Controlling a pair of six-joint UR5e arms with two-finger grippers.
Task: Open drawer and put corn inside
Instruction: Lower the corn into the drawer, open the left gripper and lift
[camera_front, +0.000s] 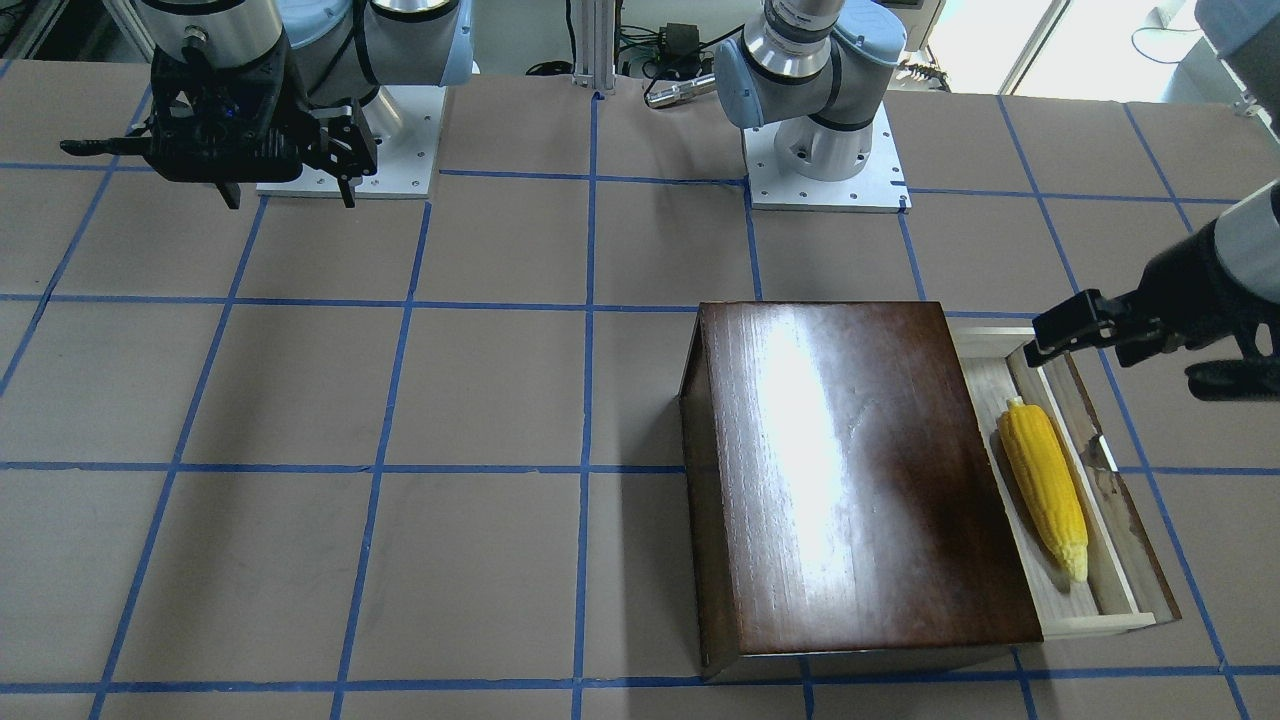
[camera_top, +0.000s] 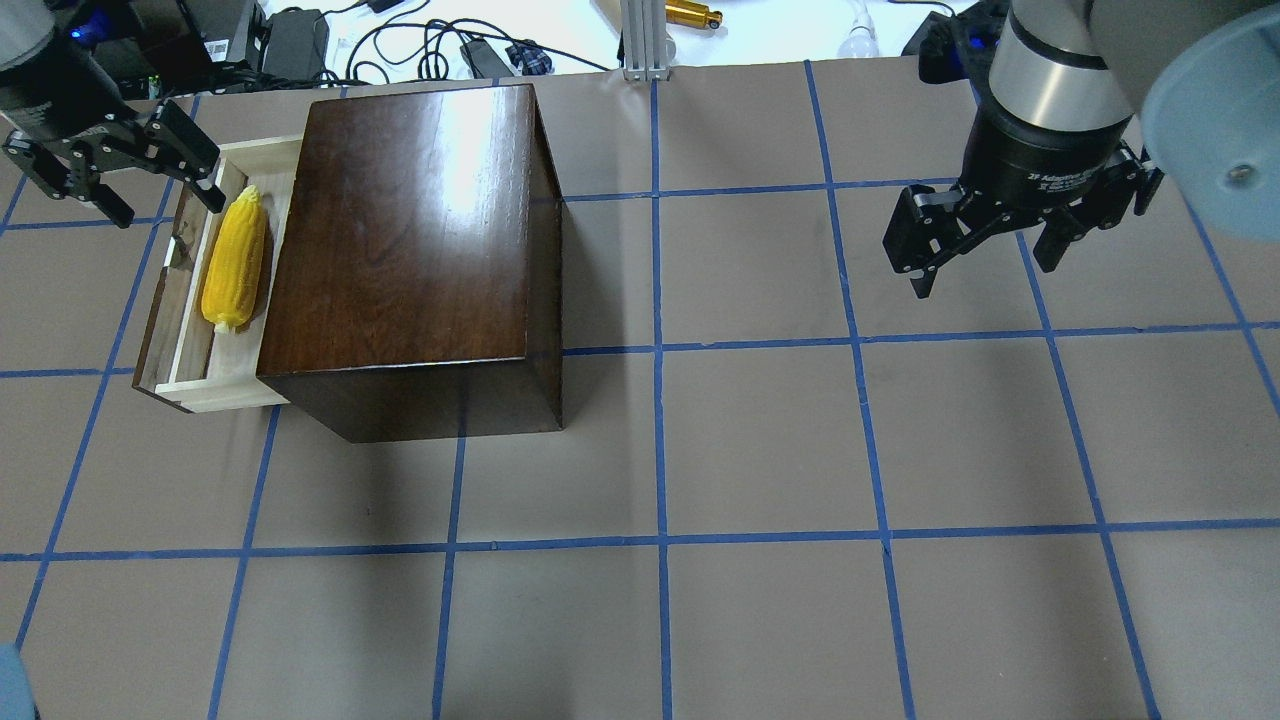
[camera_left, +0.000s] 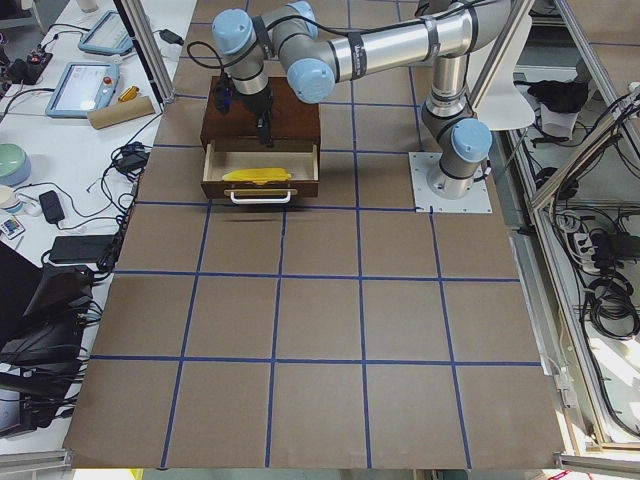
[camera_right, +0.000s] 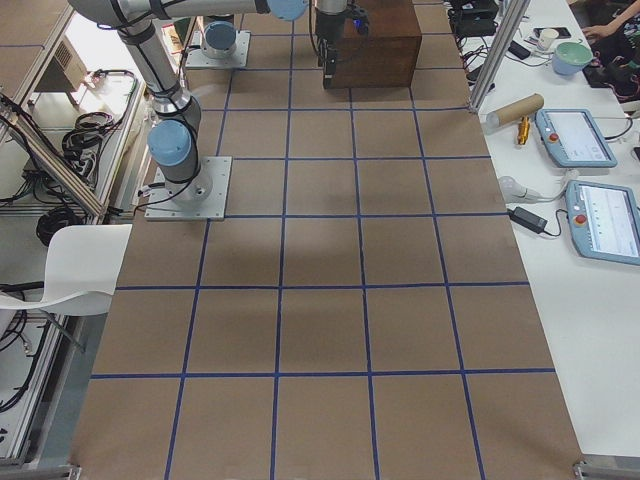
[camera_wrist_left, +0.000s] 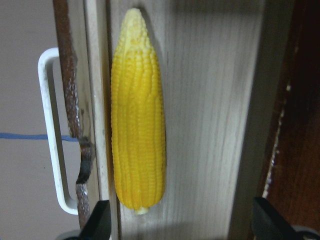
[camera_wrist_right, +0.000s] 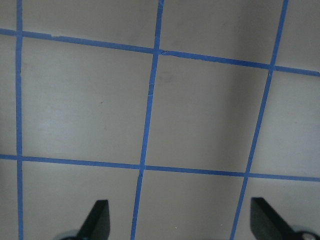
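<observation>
The drawer (camera_top: 215, 378) is pulled out of the dark-brown box (camera_top: 400, 210) on the robot's left side. The yellow corn (camera_top: 235, 262) lies lengthwise inside the pale tray, beside the front panel; it also shows in the front view (camera_front: 1043, 487) and the left wrist view (camera_wrist_left: 138, 125). My left gripper (camera_top: 168, 208) hangs open and empty above the drawer, clear of the corn. In the left wrist view the corn's blunt end sits between the fingertips (camera_wrist_left: 97, 222). My right gripper (camera_top: 985, 275) is open and empty, high over the table's right side.
The drawer's white metal handle (camera_wrist_left: 47, 135) sticks out from the front panel. Cables and power bricks (camera_top: 300, 40) and an aluminium post (camera_top: 640, 40) lie past the table's far edge. The arm bases (camera_front: 825, 150) stand at the robot's side.
</observation>
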